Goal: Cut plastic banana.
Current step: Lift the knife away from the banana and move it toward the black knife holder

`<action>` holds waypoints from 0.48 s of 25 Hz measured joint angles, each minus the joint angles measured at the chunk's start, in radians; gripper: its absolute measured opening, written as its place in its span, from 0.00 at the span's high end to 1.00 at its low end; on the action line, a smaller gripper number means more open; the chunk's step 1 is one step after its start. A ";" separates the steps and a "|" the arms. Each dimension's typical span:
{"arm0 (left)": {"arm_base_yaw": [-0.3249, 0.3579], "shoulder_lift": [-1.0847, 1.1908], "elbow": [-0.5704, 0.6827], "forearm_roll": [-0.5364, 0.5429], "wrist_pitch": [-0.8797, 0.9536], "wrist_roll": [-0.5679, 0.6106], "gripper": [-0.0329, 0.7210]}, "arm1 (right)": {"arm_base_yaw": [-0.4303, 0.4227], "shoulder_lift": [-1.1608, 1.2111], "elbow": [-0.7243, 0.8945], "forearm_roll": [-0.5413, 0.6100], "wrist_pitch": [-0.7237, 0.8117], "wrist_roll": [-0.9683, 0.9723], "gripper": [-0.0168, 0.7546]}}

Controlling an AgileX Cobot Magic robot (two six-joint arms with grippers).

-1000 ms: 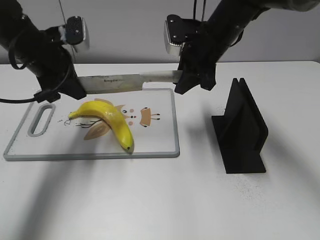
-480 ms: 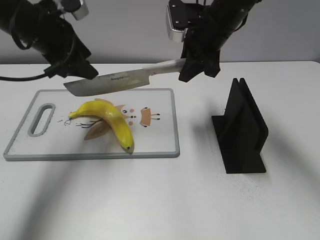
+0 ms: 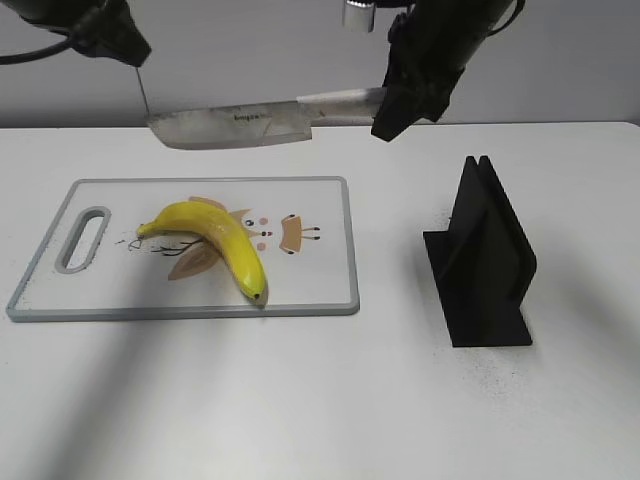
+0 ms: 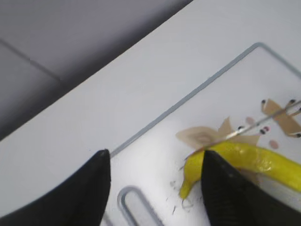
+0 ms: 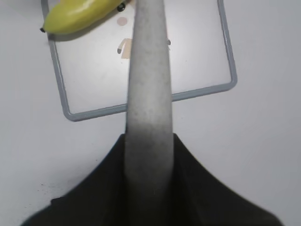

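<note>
Right end effector: we grip the knife handle.
Left end effector: spread wide, empty.
Banana: below blade, toward tabletop's near edge, lying diagonally.

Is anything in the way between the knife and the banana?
Nothing visible is. The knife, held by the right gripper, hangs in the air behind the cutting board. The banana lies bare on the board. The black stand sits off to the right, out of the way.
</note>
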 joint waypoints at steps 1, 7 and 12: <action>0.000 0.000 -0.023 0.066 0.043 -0.078 0.17 | 0.000 -0.013 -0.001 -0.002 0.006 0.041 0.76; 0.027 -0.001 -0.133 0.166 0.283 -0.352 0.18 | 0.000 -0.083 -0.002 -0.035 0.034 0.258 0.76; 0.079 -0.002 -0.154 0.174 0.424 -0.477 0.18 | 0.000 -0.137 -0.002 -0.108 0.038 0.511 0.76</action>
